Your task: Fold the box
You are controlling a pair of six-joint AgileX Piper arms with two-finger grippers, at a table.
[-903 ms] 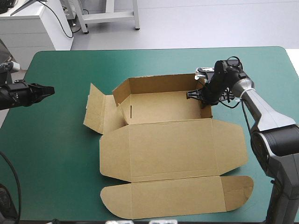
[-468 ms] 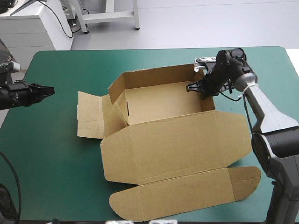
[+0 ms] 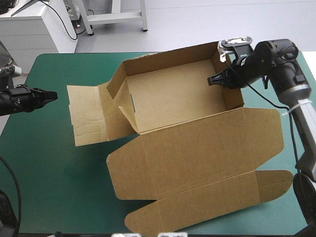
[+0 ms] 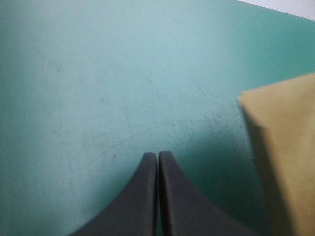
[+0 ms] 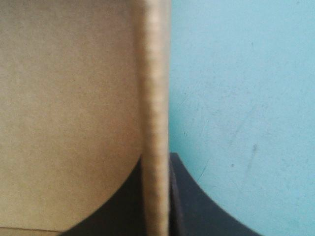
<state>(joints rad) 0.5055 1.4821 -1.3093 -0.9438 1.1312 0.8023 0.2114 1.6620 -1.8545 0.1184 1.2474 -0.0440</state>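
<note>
One brown box (image 3: 192, 148), two grippers. The box is held up, tilted, over the table's (image 3: 54, 168) centre and right, open tray toward the far edge, lid aslant toward the near edge. Right gripper (image 3: 216, 79) clamps the tray's right wall. Left gripper (image 3: 53, 95), fingers pressed together and empty, is near the left edge, apart from the box.

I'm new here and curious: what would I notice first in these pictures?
The big brown box fills the middle of the table, with its lid raised aslant toward the near edge. The right arm's jaws are shut on the tray's right wall. The left arm's jaws hang shut over the table near its left edge.
</note>
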